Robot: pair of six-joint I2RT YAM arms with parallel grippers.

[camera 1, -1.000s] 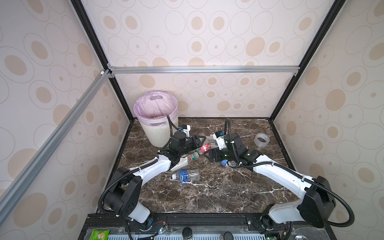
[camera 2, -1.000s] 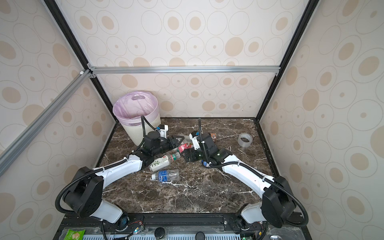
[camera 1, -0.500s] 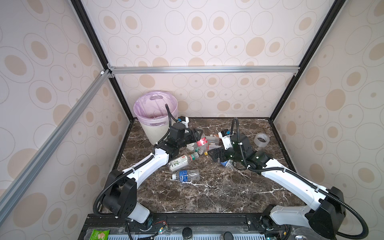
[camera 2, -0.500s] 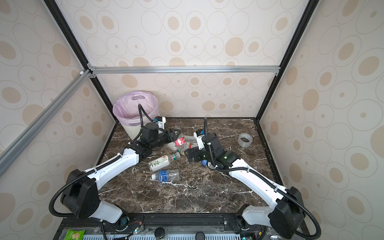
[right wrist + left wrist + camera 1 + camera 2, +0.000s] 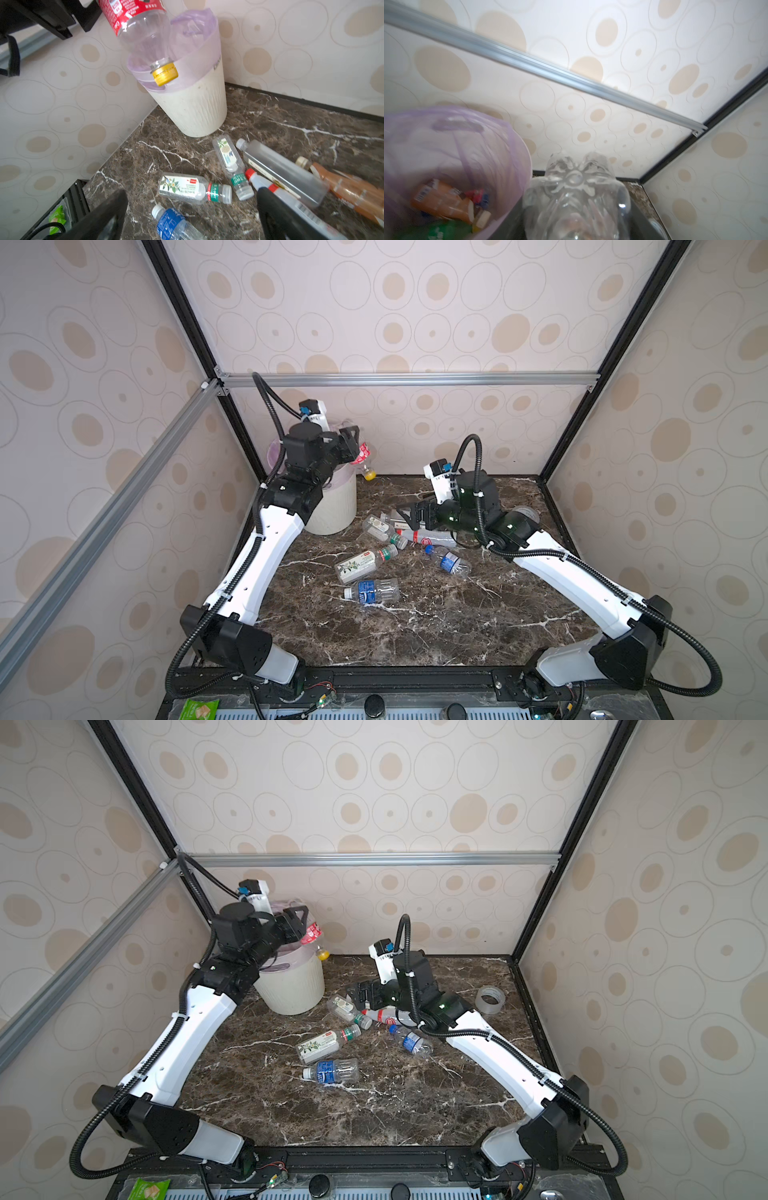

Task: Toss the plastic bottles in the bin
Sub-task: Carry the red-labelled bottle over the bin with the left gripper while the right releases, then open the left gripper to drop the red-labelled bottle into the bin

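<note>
My left gripper (image 5: pixel 353 444) is shut on a clear plastic bottle (image 5: pixel 364 456) with a red label and a yellow cap. It holds the bottle cap-down over the right rim of the bin (image 5: pixel 332 510), an off-white ribbed basket with a lilac liner. In the left wrist view the bottle's base (image 5: pixel 575 187) fills the space between the jaws, beside the bin's liner (image 5: pixel 456 145). My right gripper (image 5: pixel 411 514) is open and empty, high over several plastic bottles lying on the table, among them a floral-label one (image 5: pixel 180 187) and a blue-label one (image 5: pixel 170 223). Its fingers (image 5: pixel 276 216) show wide apart.
A clear tape roll (image 5: pixel 490 1000) lies at the back right of the marble table (image 5: pixel 436 626). More bottles lie mid-table: a blue-label one (image 5: pixel 372 591) and a blue-capped one (image 5: pixel 449 562). The bin (image 5: pixel 446 199) holds orange and green waste. Walls enclose three sides.
My left gripper has risen with the red-label bottle from near the table to over the bin's rim. My right gripper has shifted slightly left and opened a little wider.
</note>
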